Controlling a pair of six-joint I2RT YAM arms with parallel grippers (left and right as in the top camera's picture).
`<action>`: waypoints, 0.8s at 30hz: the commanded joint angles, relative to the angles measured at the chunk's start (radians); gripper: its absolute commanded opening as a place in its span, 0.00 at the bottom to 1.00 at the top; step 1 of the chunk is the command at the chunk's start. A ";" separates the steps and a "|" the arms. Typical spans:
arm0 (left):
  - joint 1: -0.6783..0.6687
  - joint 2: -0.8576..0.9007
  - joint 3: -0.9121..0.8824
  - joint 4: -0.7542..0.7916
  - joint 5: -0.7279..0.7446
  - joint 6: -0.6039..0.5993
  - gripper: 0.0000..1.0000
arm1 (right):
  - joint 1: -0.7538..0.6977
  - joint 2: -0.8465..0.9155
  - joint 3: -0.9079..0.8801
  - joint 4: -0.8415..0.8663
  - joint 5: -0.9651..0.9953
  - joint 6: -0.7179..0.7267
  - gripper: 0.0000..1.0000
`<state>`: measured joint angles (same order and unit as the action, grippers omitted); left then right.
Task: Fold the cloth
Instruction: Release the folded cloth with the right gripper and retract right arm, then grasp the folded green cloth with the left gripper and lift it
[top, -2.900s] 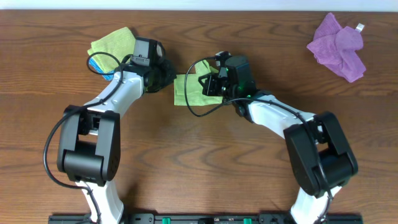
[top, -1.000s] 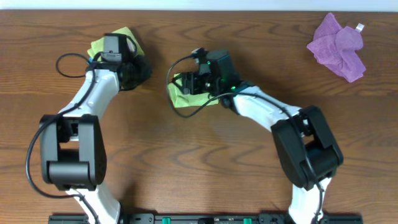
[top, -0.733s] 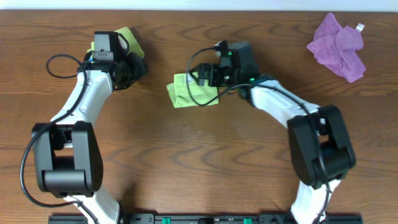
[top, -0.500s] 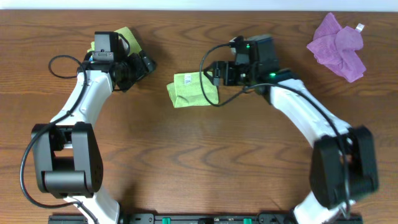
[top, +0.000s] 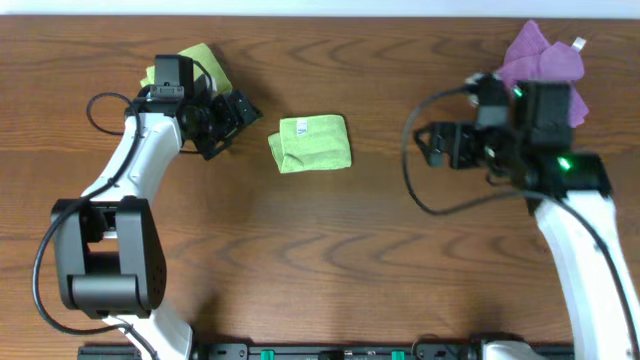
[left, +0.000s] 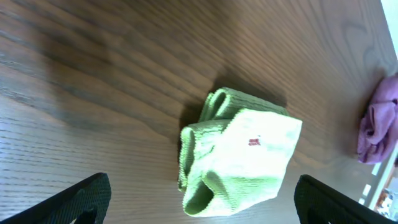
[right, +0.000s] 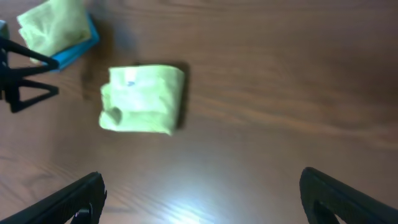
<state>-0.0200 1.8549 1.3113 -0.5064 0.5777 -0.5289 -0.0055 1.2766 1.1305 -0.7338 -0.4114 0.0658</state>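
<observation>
The green cloth (top: 311, 143) lies folded into a small pad on the bench (top: 330, 250), between the two arms and touched by neither. The left end effector (top: 236, 118) is near it, fingers spread wide and empty. The right end effector (top: 432, 146) is well apart, likewise wide and empty. A purple cloth (top: 545, 60) lies crumpled behind it.

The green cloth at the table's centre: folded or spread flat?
Folded: the green cloth is a compact rectangle, with layered, rolled edges showing in the left wrist view.
</observation>
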 joint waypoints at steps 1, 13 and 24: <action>-0.021 -0.027 0.015 -0.006 0.043 -0.029 0.95 | -0.063 -0.121 -0.130 -0.007 0.003 -0.040 0.99; -0.079 -0.026 -0.026 -0.018 0.053 -0.104 0.96 | -0.218 -0.661 -0.528 -0.069 -0.011 0.055 0.99; -0.095 -0.026 -0.151 0.066 0.079 -0.195 0.95 | -0.225 -0.786 -0.589 -0.127 -0.011 0.098 0.99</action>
<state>-0.1047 1.8515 1.1969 -0.4625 0.6407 -0.6773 -0.2226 0.4988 0.5446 -0.8600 -0.4145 0.1448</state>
